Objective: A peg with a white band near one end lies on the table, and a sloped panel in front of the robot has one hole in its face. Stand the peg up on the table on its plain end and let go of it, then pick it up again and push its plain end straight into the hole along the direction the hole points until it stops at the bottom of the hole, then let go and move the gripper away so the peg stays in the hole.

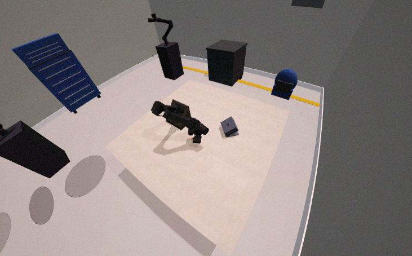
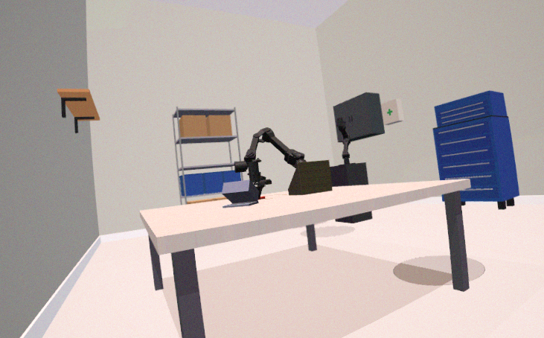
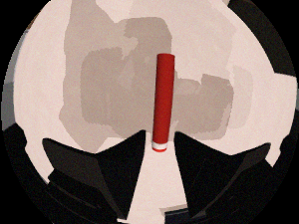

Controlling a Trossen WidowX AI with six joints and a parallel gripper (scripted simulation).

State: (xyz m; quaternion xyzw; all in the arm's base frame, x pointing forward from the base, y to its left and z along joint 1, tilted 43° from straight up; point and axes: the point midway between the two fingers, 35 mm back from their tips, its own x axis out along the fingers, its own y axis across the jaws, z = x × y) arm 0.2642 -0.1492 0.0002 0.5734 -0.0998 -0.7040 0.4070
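The red peg (image 1: 192, 138) (image 2: 262, 197) (image 3: 164, 96) lies flat on the table. Its white band end is nearest the fingers in the wrist view. My gripper (image 1: 196, 141) (image 2: 260, 197) (image 3: 160, 135) points down at that end. Its fingers are partly open, one on each side of the banded end, with a narrow gap on both sides of the peg in the wrist view. The grey sloped panel (image 1: 231, 128) (image 2: 239, 187) stands near the gripper, and its hole (image 1: 227, 124) shows in the top view. A bit of it shows at the wrist view's bottom edge.
A dark box-shaped block (image 1: 185, 111) (image 2: 313, 178) stands at the arm's base on the table (image 1: 233, 177) (image 2: 349, 205). Black pedestals with other arms, a dark cabinet (image 1: 226, 65) and a blue drawer cabinet (image 1: 64, 76) (image 2: 471, 155) stand off the table.
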